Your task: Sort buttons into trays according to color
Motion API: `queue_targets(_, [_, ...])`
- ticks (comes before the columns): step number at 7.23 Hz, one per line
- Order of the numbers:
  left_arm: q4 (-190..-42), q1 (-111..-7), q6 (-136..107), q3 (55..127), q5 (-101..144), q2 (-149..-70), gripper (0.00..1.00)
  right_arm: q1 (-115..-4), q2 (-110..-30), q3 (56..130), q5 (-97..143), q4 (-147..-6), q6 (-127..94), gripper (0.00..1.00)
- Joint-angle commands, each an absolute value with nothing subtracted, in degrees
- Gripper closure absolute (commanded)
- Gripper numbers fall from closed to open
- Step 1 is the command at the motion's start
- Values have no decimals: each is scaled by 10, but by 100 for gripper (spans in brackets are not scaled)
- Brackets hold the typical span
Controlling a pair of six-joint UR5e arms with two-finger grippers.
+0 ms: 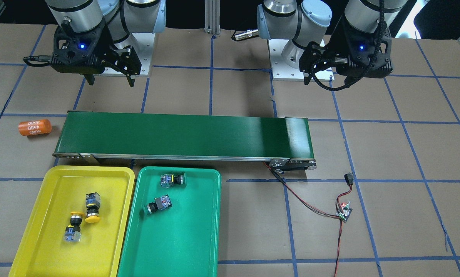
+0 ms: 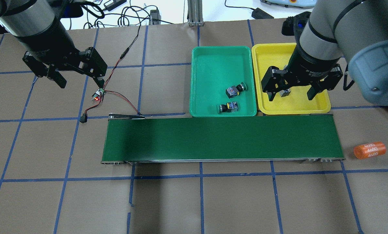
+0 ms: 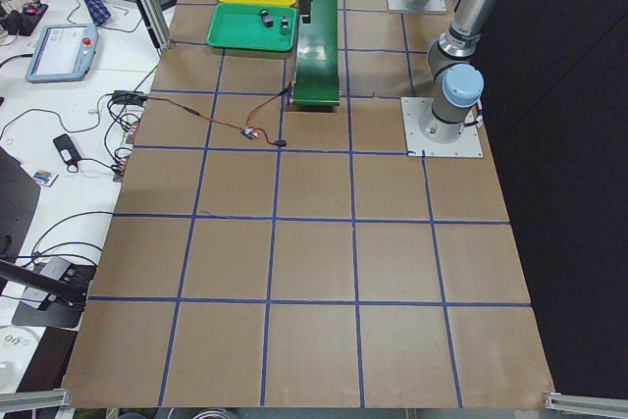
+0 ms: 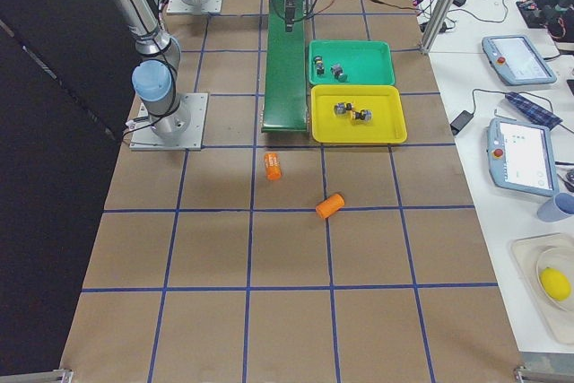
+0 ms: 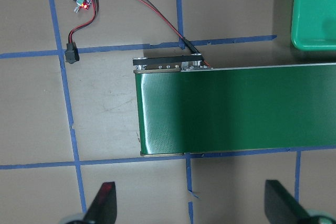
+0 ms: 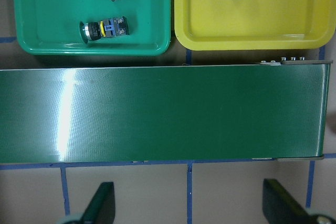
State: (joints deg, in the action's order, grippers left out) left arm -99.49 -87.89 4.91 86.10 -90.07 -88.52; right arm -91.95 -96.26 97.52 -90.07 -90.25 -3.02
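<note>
1. Nearest in the front-facing view, on the left, the yellow tray [image 1: 106,238] holds one yellow button [image 1: 92,208] with its cap turned to the near side. A second yellow button [image 1: 73,226] lies just beside it with its cap turned far. I cannot tell whether the two touch.
2. Side by side with it on the right, the teal-green tray [image 1: 176,242] holds one green button [image 1: 173,180] close to the far rim. A second green button [image 1: 157,204] lies a little nearer and to the left. Both are on their sides and apart from each other.
3. Judged from this, the sort looks finished: all four buttons lie in the tray of their own colour, and none shows anywhere else.
4. Farther back, the conveyor belt [image 1: 183,134] runs along the trays' far edges with no button on it. An orange cylinder [image 1: 34,127] printed "4680" lies off its left end and a small circuit board [image 1: 344,212] with wires off its right — neither belongs to the sort.
5. The right fingers [image 1: 129,77], on this view's left, hang above the belt. They are spread wide and hold nothing. The left fingers [image 2: 59,79], over the belt's other end, are spread just as wide and are empty too — each wrist view shows nothing between them.
</note>
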Motion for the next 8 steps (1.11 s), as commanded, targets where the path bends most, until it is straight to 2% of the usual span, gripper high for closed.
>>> queue_targets(1, [-995, -879, 49, 860, -901, -886, 0, -898, -966, 976, -903, -902, -18, 0])
queue_targets(8, [-995, -878, 52, 858, -901, -886, 0, -898, -977, 981, -901, -899, -27, 0])
